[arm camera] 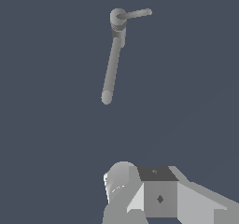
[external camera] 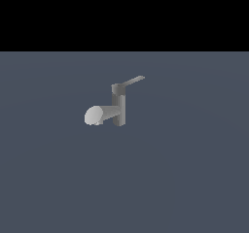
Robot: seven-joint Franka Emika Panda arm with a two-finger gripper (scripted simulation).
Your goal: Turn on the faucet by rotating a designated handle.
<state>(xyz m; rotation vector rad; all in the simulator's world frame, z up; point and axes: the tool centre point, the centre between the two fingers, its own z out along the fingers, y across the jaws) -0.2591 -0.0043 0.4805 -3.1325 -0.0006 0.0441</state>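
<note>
Floor (external camera: 185, 178): flat slate-blue plane filling the lower part of the exterior view under a black band; no markings, no text.

Faucet (external camera: 119, 109): small, plain grey, standing alone near the middle of the plane. Upright cylindrical post. Thick, lighter grey spout (external camera: 97, 114) with a rounded end leaves the post low down and points toward the exterior view's left and nearer the camera. No brand, label or writing readable on it.

Handle (external camera: 133, 80): thin flat lever bar projecting from the post's top cap toward the exterior view's right and slightly upward, on the opposite side from the spout.

Gripper (arm camera: 122, 183): seen only in the wrist view, as grey and white blocky parts at the frame edge, well apart from the faucet and touching nothing. Fingertips not distinguishable, so cannot tell whether the fingers are apart or together. Arm not seen in the exterior view.
</note>
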